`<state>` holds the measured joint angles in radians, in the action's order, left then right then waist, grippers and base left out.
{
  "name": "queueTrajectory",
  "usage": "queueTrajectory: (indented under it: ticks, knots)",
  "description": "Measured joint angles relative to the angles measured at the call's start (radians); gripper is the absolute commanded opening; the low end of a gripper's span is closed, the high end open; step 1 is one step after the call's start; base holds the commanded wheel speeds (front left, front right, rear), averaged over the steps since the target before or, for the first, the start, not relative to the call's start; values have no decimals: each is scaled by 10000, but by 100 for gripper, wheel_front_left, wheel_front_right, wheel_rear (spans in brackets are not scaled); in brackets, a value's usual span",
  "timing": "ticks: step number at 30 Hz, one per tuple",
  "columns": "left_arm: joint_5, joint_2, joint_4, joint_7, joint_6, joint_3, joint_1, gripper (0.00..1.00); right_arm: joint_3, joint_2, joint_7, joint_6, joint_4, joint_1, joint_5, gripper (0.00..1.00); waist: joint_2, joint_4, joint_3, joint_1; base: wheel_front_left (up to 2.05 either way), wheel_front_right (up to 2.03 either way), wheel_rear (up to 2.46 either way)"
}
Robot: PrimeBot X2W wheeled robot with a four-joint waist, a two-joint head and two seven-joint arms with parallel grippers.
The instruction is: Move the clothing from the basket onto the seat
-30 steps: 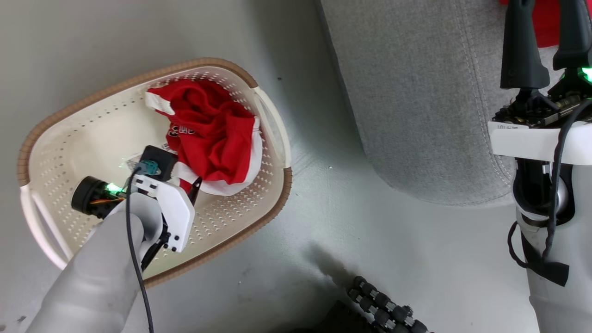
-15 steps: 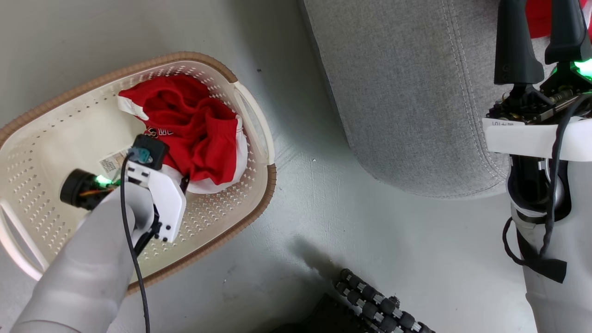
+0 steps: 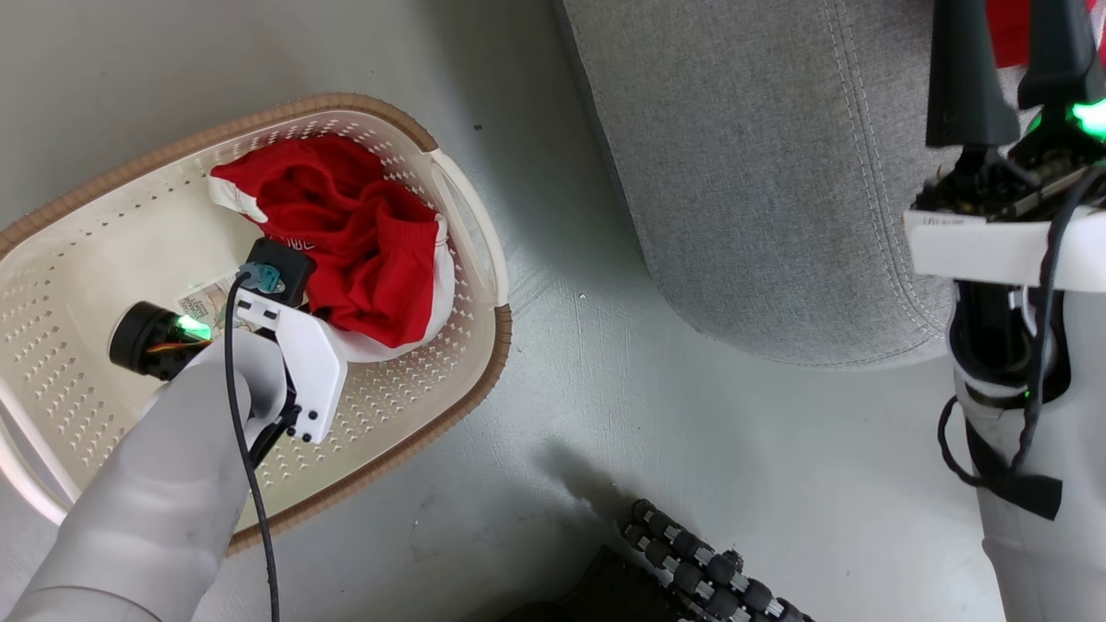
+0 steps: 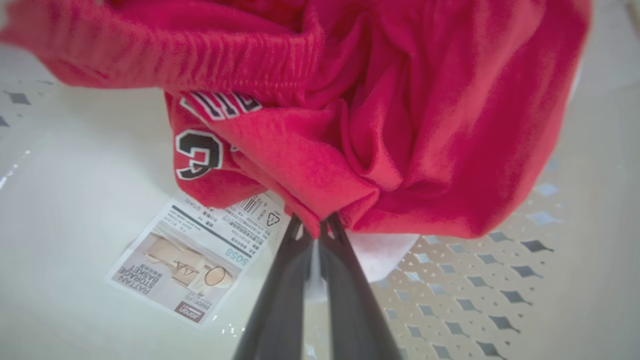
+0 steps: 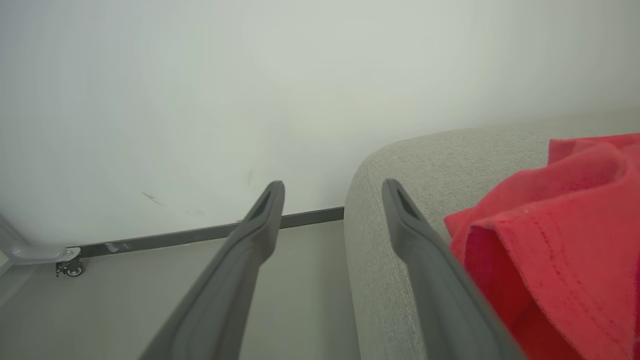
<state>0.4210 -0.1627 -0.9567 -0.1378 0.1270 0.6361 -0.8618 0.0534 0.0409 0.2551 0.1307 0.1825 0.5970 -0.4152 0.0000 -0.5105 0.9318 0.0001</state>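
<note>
Left wrist view is giving us the close-up: the left gripper [image 4: 320, 227] is pinching a low fold of the clothing [image 4: 400, 125], fingers [image 4: 280, 290] pressed nearly together, just above the paper label [image 4: 195, 260] on the basket [image 4: 500, 280] floor. The fabric is looking light, limp and bunched, so I'm judging a gathered fold or the elastic waistband [image 4: 190, 60] the surest hold. Farther off, the right gripper [image 5: 330, 187] is hanging spread and empty beside the seat [image 5: 425, 150], where a second red piece [image 5: 550, 225] is lying.

Our left arm [image 3: 164, 484] reaches downward, the left gripper [image 4: 320, 226] pinched tight on the clothing [image 4: 400, 125]; our right gripper [image 5: 332, 184] points ahead, fingers spread apart.
</note>
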Motion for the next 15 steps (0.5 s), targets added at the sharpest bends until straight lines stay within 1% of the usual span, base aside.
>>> queueTrajectory:
  ticks: [15]
  knots:
    - [267, -13, 589, 909, 0, 669, -247, 0, -96, -2, 0, 0, -25, 322, 8, 100, 0, 195, -309, 0, 0, 0, 0]
